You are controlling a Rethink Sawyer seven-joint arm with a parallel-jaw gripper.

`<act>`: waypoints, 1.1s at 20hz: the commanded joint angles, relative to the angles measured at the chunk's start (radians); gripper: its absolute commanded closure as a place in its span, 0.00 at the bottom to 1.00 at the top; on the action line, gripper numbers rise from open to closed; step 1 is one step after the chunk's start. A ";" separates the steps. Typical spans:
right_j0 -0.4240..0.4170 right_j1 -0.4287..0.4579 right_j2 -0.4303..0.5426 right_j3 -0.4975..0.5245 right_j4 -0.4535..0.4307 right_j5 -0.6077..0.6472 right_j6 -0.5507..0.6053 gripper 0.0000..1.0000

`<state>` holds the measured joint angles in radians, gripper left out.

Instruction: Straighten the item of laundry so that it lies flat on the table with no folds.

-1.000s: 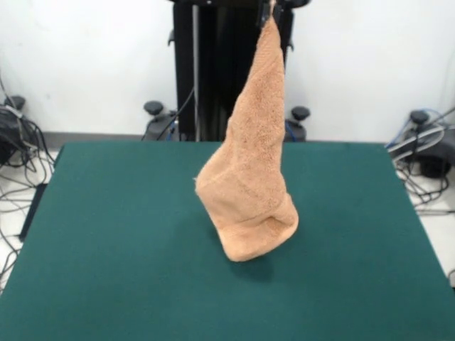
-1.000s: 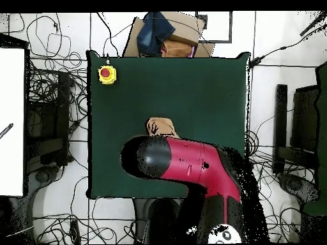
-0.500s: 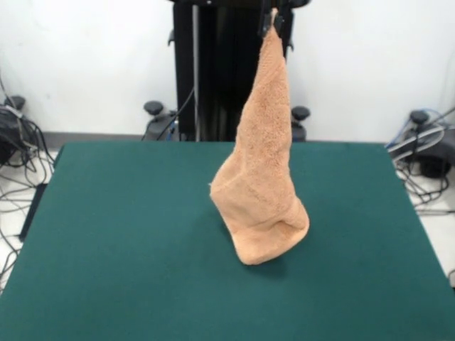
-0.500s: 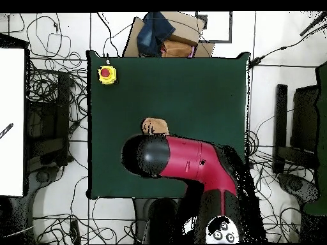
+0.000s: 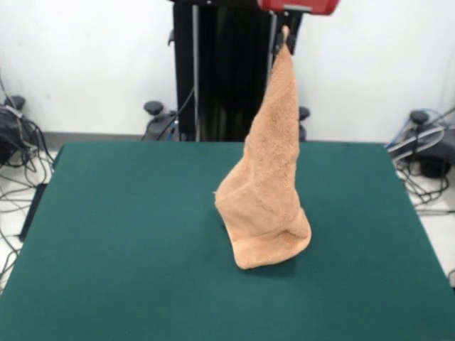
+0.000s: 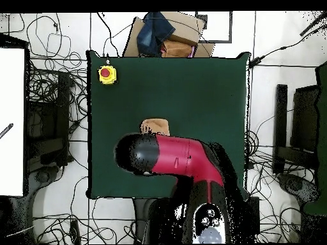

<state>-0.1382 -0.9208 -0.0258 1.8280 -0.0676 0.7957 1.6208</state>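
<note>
Directly below the claw (image 5: 284, 32), which pinches one corner, the towel (image 5: 266, 185) hangs as a tall cone; its long axis runs near-vertical, its bunched lower end resting mid-worktop (image 5: 114, 234). Laying it flat probably requires lowering while dragging sideways. A yellow-and-red button (image 6: 106, 74) sits well apart at one corner; nothing obstructs.

I see through one camera that sits low across the green table (image 5: 128, 241) looking at its whole top, and one high up looking straight down at the same table (image 6: 191, 89) and the floor around it.
</note>
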 commanded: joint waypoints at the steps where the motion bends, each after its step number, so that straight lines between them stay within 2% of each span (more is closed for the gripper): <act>1: 0.064 0.061 0.052 0.009 -0.024 -0.071 0.151 1.00; 13: 0.100 0.089 0.022 -0.017 -0.013 -0.061 0.152 1.00; 14: 0.101 0.089 0.021 -0.017 -0.012 -0.060 0.150 0.00; 22: 0.100 0.090 0.021 -0.012 -0.011 -0.072 0.147 0.00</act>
<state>-0.0465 -0.8442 -0.0255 1.8253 -0.0672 0.7655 1.6206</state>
